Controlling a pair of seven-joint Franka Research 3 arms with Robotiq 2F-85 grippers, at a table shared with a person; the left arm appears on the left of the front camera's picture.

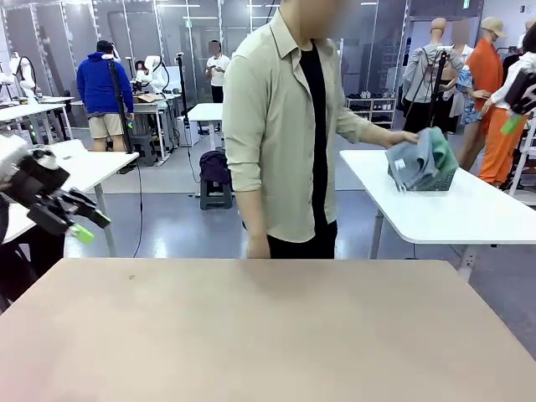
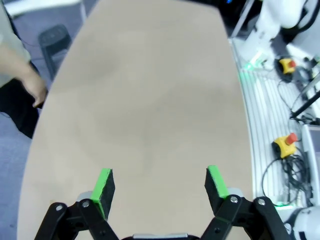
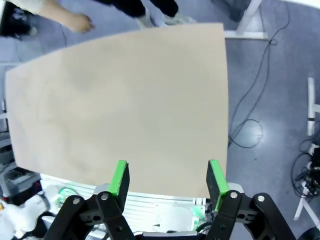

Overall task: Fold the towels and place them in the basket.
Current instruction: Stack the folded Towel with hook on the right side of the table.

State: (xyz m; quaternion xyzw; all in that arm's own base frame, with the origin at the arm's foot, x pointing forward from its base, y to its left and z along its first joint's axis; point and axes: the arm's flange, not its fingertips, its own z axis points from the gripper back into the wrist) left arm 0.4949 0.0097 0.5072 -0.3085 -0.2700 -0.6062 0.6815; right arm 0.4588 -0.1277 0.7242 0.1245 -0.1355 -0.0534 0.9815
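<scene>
The basket [image 1: 439, 181], dark grey mesh, stands on a white side table [image 1: 469, 213] beyond the far right of my table. The towels lie bunched in it, a blue-grey one [image 1: 405, 164] in front and a mint green one [image 1: 437, 151] behind. The person's hand [image 1: 408, 136] rests on them. My left gripper [image 1: 82, 228] hangs open at the left edge, above the tan table [image 1: 268, 335]; in the left wrist view it [image 2: 160, 186] holds nothing. My right gripper [image 1: 512, 119] is raised at the far right, and in the right wrist view it [image 3: 168, 177] is open and holds nothing.
The person stands at the far edge of the tan table, turned toward the side table, the other hand [image 2: 35, 93] hanging by that edge. Another white table [image 1: 84, 167] stands at the back left. Cables lie on the floor, and emergency-stop buttons sit on the white robot base beside the table.
</scene>
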